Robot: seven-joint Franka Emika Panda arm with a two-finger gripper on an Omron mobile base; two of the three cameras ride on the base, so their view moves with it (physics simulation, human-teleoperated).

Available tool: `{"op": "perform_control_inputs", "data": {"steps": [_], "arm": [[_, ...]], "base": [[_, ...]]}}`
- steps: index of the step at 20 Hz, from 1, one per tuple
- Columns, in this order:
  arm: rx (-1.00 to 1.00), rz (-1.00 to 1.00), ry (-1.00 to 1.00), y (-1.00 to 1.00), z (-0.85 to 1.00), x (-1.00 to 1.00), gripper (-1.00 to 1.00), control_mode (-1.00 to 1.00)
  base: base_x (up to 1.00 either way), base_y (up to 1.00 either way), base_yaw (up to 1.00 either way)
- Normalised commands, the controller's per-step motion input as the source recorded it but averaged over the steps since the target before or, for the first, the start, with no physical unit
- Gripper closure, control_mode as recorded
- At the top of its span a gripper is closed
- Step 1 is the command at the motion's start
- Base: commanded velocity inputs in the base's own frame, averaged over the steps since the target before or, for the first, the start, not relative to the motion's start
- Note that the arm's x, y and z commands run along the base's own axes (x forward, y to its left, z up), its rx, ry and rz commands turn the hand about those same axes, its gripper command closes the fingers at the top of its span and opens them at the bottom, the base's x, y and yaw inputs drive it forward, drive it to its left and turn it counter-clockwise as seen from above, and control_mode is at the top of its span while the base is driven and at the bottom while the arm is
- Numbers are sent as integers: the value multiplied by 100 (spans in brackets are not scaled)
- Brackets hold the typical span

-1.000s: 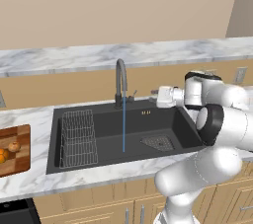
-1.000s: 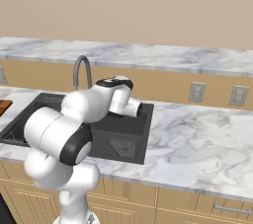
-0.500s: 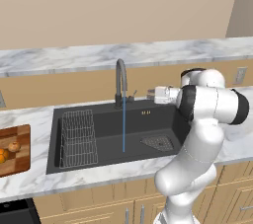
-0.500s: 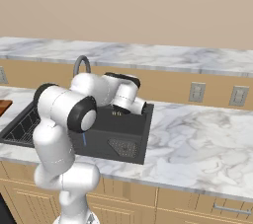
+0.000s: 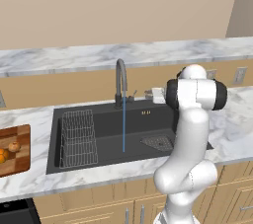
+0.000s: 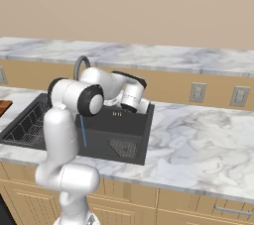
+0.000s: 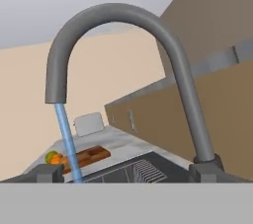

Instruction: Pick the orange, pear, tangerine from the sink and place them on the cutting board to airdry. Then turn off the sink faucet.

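A: How much is done?
B: Fruit [image 5: 11,150] is seen on the cutting board [image 5: 20,136], at nine o'clock of the sink [image 5: 99,119].
A: What is left?
B: Water [image 5: 123,129] is running; the faucet [image 5: 120,82] must be shut off. The tool [image 7: 128,172] is spread wide, empty, near its base.

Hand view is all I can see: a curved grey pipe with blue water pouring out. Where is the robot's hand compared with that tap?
Observer: In the left base view the fingers hover just to the right of the sink faucet, level with its small lever.
Operator: Is any fruit down in the basin?
Observer: I spot none. The sink shows a wire rack on its left side and a drain grate, though the arm hides its right end.
Operator: Where does the water land?
Observer: The water stream hits the basin floor between rack and grate.
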Motion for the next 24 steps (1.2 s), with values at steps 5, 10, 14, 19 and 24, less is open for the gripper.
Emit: {"op": "perform_control_inputs", "data": {"steps": [5, 10, 14, 19, 24], "arm": [[0, 6, 0, 0, -25, 38, -100, -100], [0, 5, 0, 1, -23, 40, -100, -100], [0, 4, 0, 8, -18, 41, -100, -100], [0, 3, 0, 15, -20, 37, -100, -100], [0, 1, 0, 18, -30, 42, -100, -100]], "base": [[0, 0, 0], [0, 0, 0], [0, 0, 0], [0, 0, 0], [0, 0, 0]]}}
